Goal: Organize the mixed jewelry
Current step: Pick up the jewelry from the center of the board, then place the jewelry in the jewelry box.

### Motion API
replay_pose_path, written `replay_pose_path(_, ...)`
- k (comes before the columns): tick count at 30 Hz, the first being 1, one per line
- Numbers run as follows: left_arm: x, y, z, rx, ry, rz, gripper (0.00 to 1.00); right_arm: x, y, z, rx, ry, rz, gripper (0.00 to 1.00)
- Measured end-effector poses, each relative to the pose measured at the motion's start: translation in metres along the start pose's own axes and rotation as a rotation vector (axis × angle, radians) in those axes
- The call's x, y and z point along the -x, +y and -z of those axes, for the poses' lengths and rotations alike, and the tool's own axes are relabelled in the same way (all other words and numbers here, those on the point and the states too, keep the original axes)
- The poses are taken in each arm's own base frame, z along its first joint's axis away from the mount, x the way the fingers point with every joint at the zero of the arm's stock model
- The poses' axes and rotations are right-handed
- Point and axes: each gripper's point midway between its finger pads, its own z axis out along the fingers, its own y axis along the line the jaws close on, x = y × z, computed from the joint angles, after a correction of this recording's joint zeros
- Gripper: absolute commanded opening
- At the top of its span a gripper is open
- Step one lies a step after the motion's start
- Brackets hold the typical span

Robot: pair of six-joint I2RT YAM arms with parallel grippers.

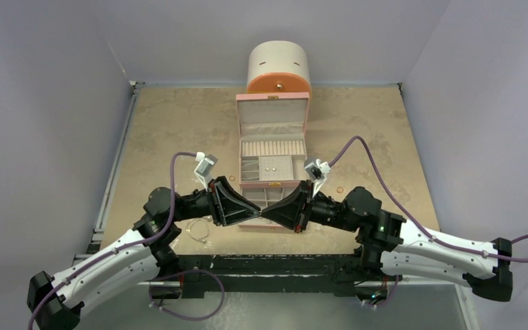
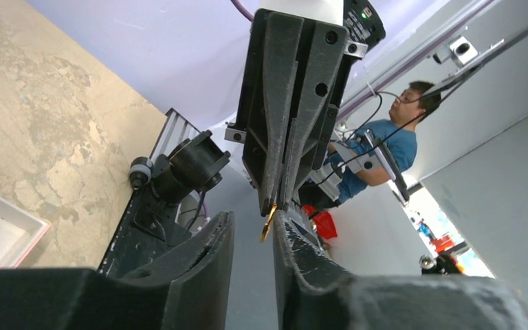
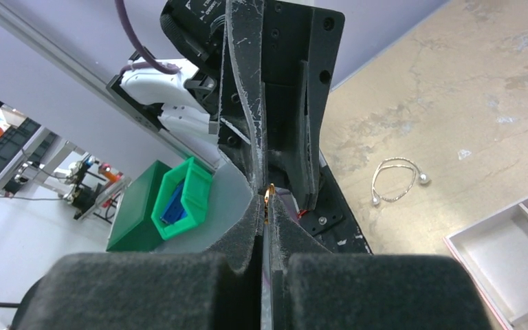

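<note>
Three lilac-grey walls (image 1: 48, 103) round mottled tan tabletop (image 1: 172, 124) | tiny thin gold metal piece (image 3: 269, 198), shiny, midair over pink quilted jewellery box (image 1: 273, 113) front | I see right gripper (image 3: 266, 206) pinching it, left gripper (image 2: 254, 221) parted, tips meeting.

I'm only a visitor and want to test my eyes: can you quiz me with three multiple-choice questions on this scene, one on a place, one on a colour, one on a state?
1. Where is the wire bangle? A in a claw; B on the table, left of the jewelry box; C on the floor.
2. The box's outside is: A green; B pink; C black.
3. The right claw is: A wide open; B out of view; C shut on a small gold piece.
Answers: 1 B, it lies on bare tabletop; 2 B, its rim shows pink; 3 C, its fingers pinch the piece.
</note>
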Motion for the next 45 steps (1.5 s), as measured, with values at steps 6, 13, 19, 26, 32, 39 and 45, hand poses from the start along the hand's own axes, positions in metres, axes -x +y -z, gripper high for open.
replay_pose_path(6,0.005,0.013,0.007,0.099,-0.040,-0.036,0.51,-0.002,-0.019,0.000,-0.096,-0.008,0.001,0.00)
replay_pose_path(13,0.033,0.026,0.021,0.312,-0.110,-0.165,0.57,0.012,-0.059,-0.009,-0.357,-0.003,0.066,0.00)
replay_pose_path(19,0.045,0.043,0.043,0.514,-0.113,-0.261,0.61,0.031,-0.118,-0.016,-0.619,0.022,0.159,0.00)
replay_pose_path(26,0.057,0.052,0.073,0.694,-0.102,-0.354,0.62,0.036,-0.210,-0.003,-0.892,0.118,0.184,0.00)
replay_pose_path(32,0.072,0.048,0.094,0.774,-0.157,-0.433,0.64,0.050,-0.259,0.000,-1.011,0.158,0.184,0.00)
replay_pose_path(39,0.080,0.051,0.111,0.833,-0.223,-0.471,0.66,0.051,-0.314,-0.006,-1.109,0.223,0.185,0.00)
replay_pose_path(45,0.082,0.053,0.114,0.851,-0.231,-0.479,0.66,0.040,-0.353,-0.007,-1.161,0.282,0.172,0.00)
